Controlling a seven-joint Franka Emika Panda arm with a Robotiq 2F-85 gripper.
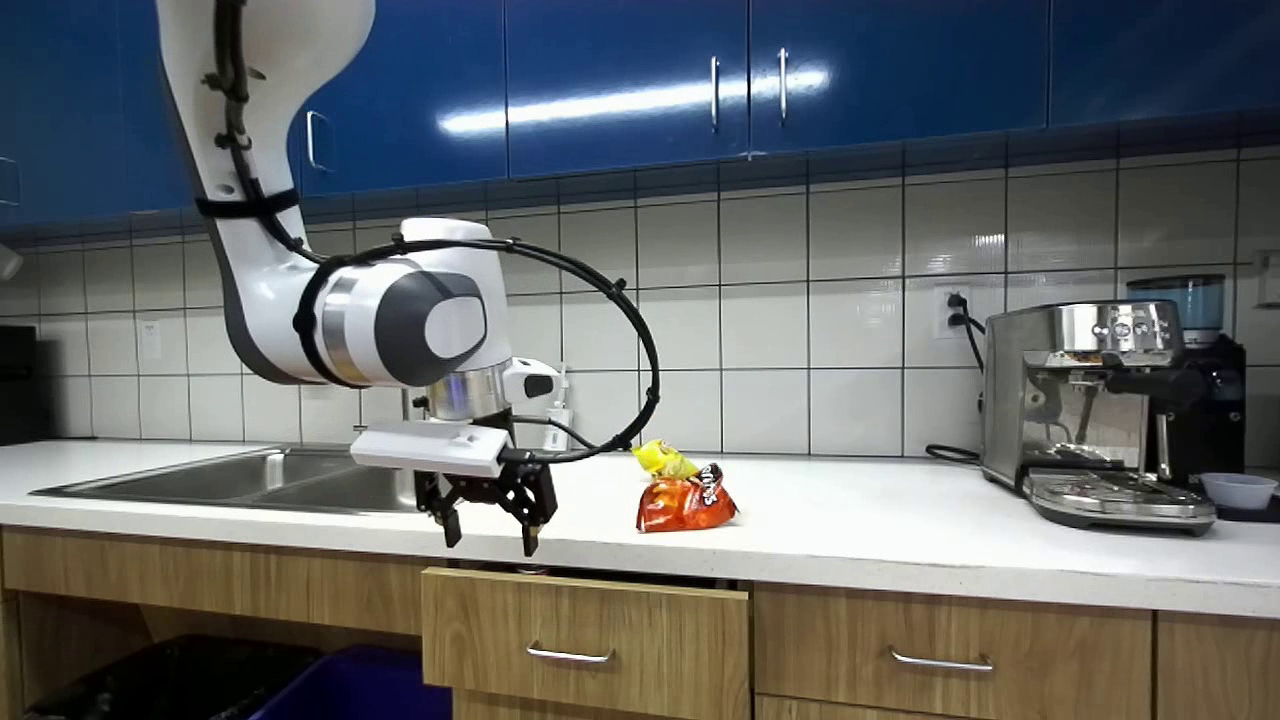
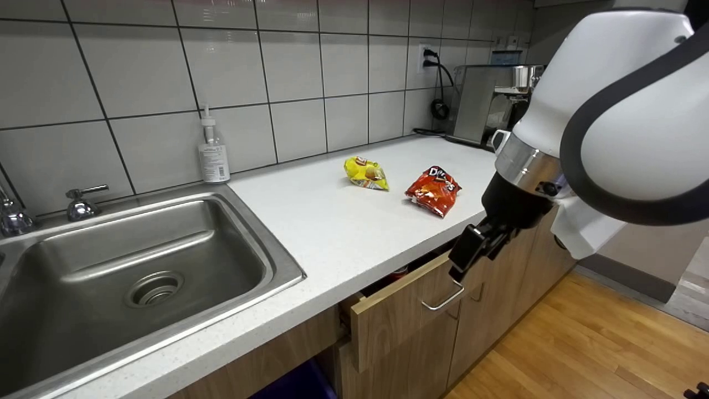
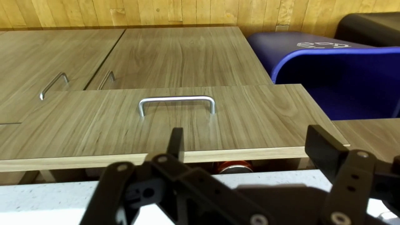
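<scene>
White and long, the surface (image 2: 299, 238) runs above the drawer (image 1: 585, 620). Past one end of the drawer, a metal sink (image 2: 72, 271) is set into it; well past the opposite end stands a coffee machine (image 1: 1100, 430). Wooden and partly pulled out, the drawer sits just under the surface's front edge. Near the drawer's top edge hangs the pincer (image 1: 491, 535), spread wide apart. Behind and above the drawer, a red chip bag (image 2: 433, 194) and a yellow chip bag (image 2: 365, 173) lie near each other. The drawer's front bears a silver handle (image 3: 176, 98); inside shows a round red thing (image 3: 234, 167), mostly hidden.
</scene>
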